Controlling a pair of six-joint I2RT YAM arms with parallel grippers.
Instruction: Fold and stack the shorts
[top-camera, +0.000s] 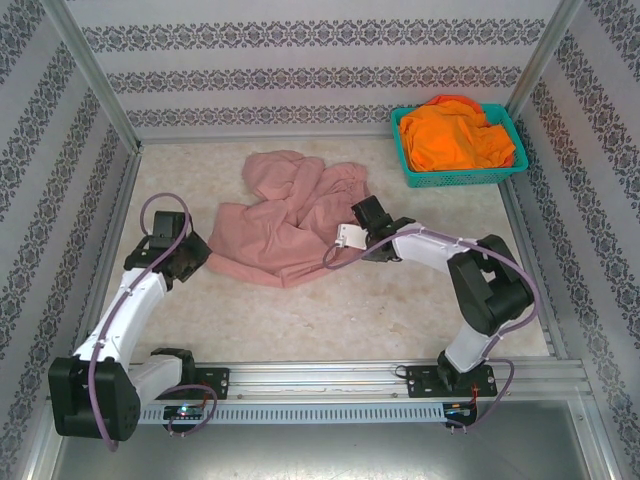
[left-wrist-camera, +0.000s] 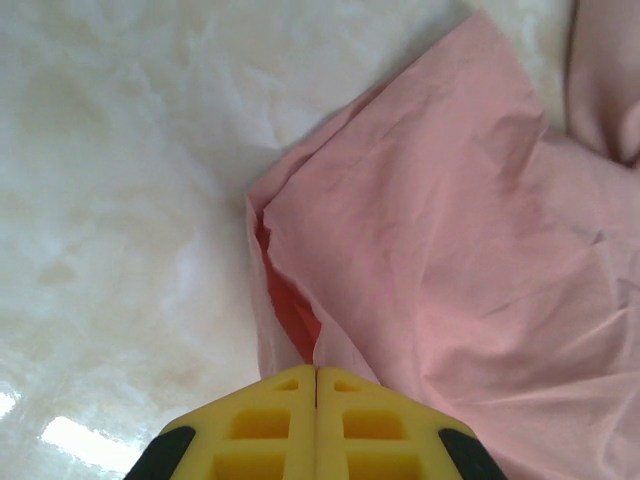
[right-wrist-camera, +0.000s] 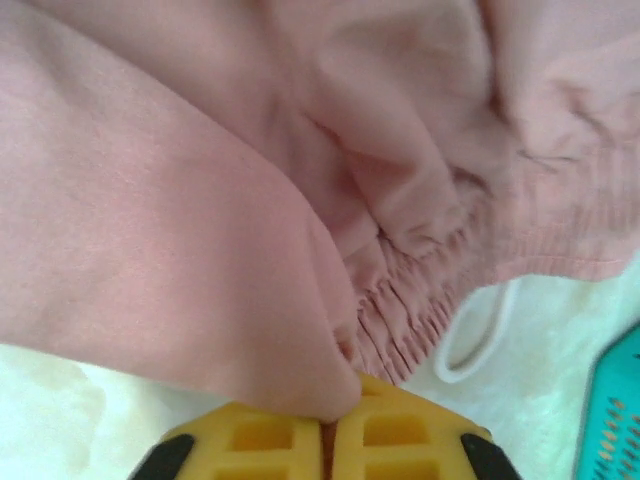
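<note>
Two clamps on one garment here. Left gripper (left-wrist-camera: 316, 372) has its yellow fingers pressed together on a corner of the dusty pink cloth shorts (left-wrist-camera: 450, 260), right at a leg-hem edge where a red-orange strip peeks out of the fold (can't tell what that is). Right gripper (right-wrist-camera: 330, 420) is clenched too, with a pinch of the gathered waistband caught between its tips, near the white drawstring loop (right-wrist-camera: 480, 340).

The shorts lie crumpled mid-table on the pale marble-look tabletop (top-camera: 350, 320), between the two arms.

My guess on handling: light, floppy, zero stiffness, so they'll sag and bunch wherever they aren't held. The hems and the thicker elastic waist look like the best bites.

The overhead view gives the whole rumpled outline, plus the bright orange shorts (top-camera: 455, 140) heaped in the teal plastic mesh basket (top-camera: 460, 178) at the far right corner. The wrist cameras give the actual pinch points, which you can't make out from above.
</note>
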